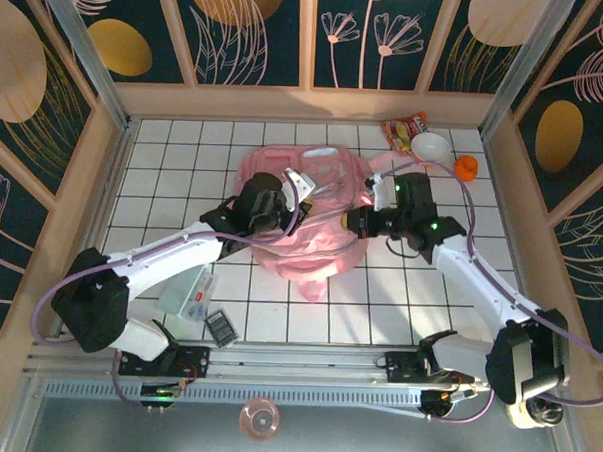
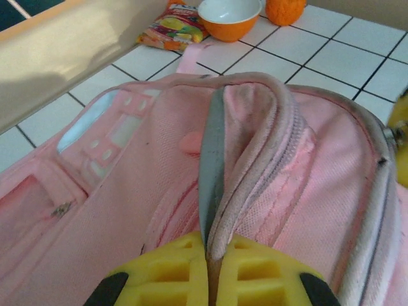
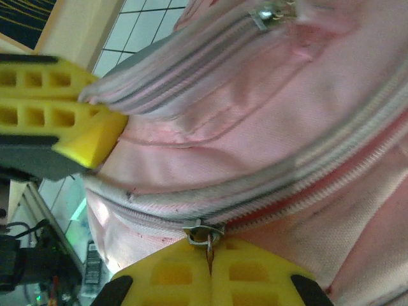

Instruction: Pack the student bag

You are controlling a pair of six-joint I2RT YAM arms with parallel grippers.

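- Clutter at seven o'clock of the student bag: calculator, flat packet; out of the way.
- left gripper: pinched tight on a zip-edge fold, near the bag's middle.
- student bag: mid-table, zip running nine to three.
- right gripper: closed on the zip pull, three o'clock; likely the arm to draw it.
- bowl, orange: two o'clock, well apart.

Tiled table bears student bag, bowl, perhaps calculator.
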